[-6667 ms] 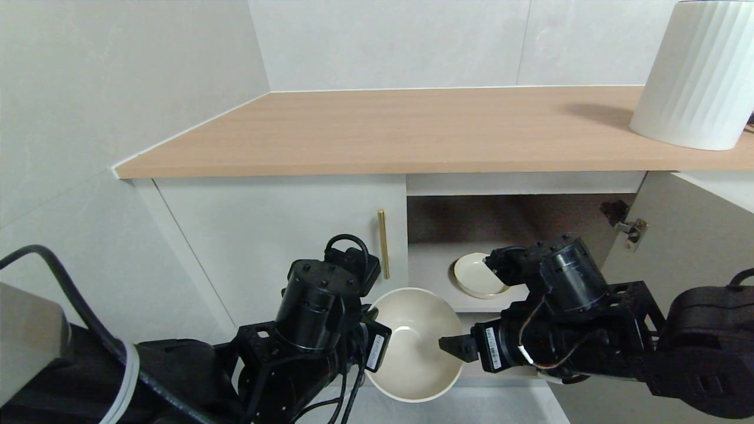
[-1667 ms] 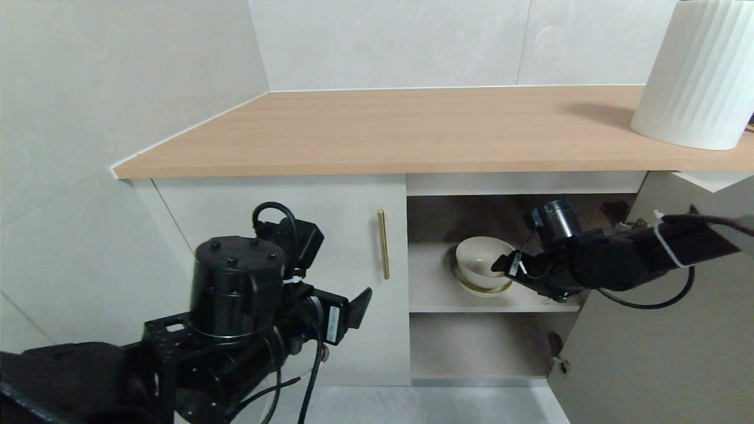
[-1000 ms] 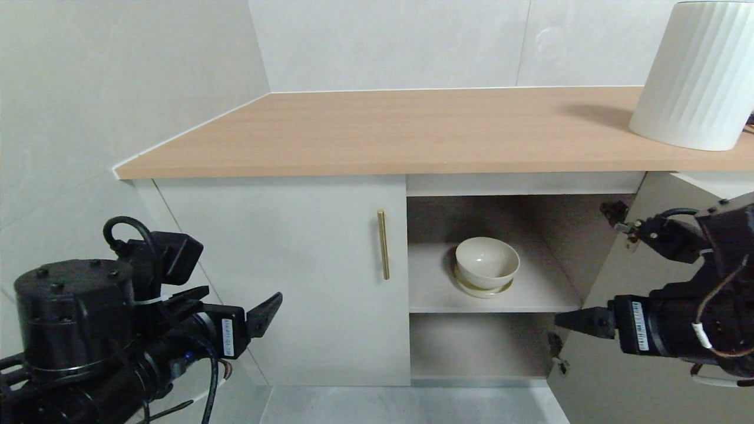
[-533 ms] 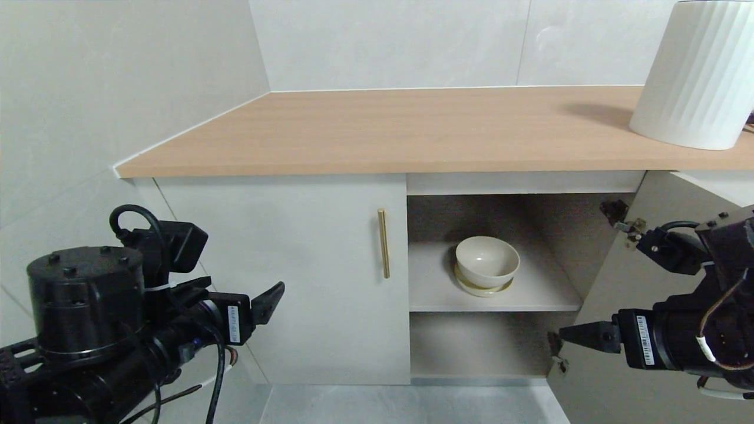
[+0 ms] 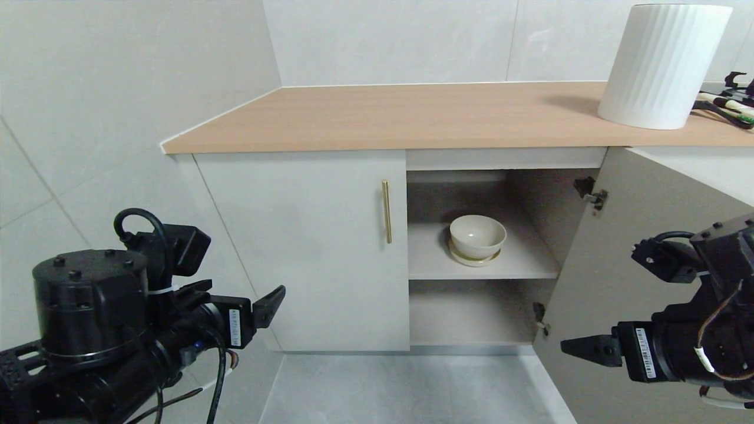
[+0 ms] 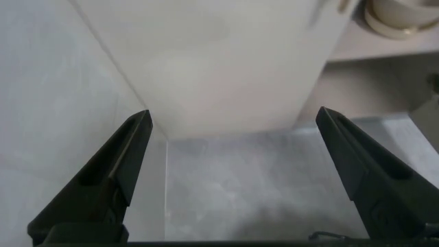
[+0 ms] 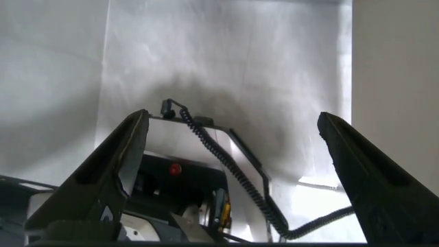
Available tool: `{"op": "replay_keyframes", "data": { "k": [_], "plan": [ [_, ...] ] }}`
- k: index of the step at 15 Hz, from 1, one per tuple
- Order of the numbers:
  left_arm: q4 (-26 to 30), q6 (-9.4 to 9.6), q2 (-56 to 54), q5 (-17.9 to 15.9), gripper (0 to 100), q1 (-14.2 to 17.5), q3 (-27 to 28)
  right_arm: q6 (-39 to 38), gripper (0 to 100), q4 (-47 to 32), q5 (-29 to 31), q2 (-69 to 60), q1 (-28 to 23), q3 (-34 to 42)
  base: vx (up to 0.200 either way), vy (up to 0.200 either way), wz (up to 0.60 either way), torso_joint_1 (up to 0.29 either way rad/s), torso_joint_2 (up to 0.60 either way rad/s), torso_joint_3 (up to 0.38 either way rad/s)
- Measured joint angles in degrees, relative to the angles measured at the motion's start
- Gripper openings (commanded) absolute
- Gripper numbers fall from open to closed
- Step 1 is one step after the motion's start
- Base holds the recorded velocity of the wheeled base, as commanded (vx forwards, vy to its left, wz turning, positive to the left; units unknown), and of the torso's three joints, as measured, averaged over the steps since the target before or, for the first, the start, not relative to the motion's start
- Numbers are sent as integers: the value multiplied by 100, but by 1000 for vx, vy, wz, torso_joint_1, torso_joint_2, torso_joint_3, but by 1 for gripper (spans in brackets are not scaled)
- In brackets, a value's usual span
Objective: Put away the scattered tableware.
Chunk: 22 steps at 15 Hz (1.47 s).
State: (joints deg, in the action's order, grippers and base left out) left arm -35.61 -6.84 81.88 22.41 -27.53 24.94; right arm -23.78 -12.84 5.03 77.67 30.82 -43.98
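A cream bowl (image 5: pixel 478 235) sits upright on a small cream plate (image 5: pixel 474 258) on the upper shelf (image 5: pixel 430 259) of the open cabinet. The left wrist view catches the bowl (image 6: pixel 401 10) at its edge. My left gripper (image 5: pixel 268 306) hangs low at the left, in front of the shut door, open and empty (image 6: pixel 233 115). My right gripper (image 5: pixel 580 348) is low at the right, in front of the open door, also open and empty (image 7: pixel 232 118). Both are well clear of the bowl.
The cabinet's right door (image 5: pixel 618 259) stands swung open toward me. The left door (image 5: pixel 306 235) is shut, with a gold handle (image 5: pixel 386 211). A white ribbed cylinder (image 5: pixel 662 65) and some tools (image 5: pixel 727 105) lie on the wooden countertop (image 5: pixel 383 118). Grey floor (image 5: pixel 400 388) lies below.
The bowl went from between both grippers onto the plate in the cabinet. The right gripper let go and pulled out; the left arm drew back left. The camera has since backed away.
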Motion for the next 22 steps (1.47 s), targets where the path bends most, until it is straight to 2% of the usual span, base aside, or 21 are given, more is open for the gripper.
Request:
{"op": "replay_keyframes", "data": {
  "k": [1,13,17,20,22],
  "plan": [
    [2,0,2,-2,100,0,0,52,100,-2,11,-9,0,22,-200,0,0,2,2,2],
    [9,0,-5,30,100,-17,-17,112,100,-43,22,-176,0,68,0,0,0,0,0,0],
    [9,4,-2,90,100,-17,-15,277,100,-246,229,-413,0,30,0,0,0,0,0,0],
    [11,9,6,113,100,-17,-15,349,100,-752,366,-617,0,-15,0,0,0,0,0,0],
    [22,28,9,178,100,-33,-15,351,100,-1396,396,-769,0,-89,0,-200,0,2,2,2]
  ]
}}
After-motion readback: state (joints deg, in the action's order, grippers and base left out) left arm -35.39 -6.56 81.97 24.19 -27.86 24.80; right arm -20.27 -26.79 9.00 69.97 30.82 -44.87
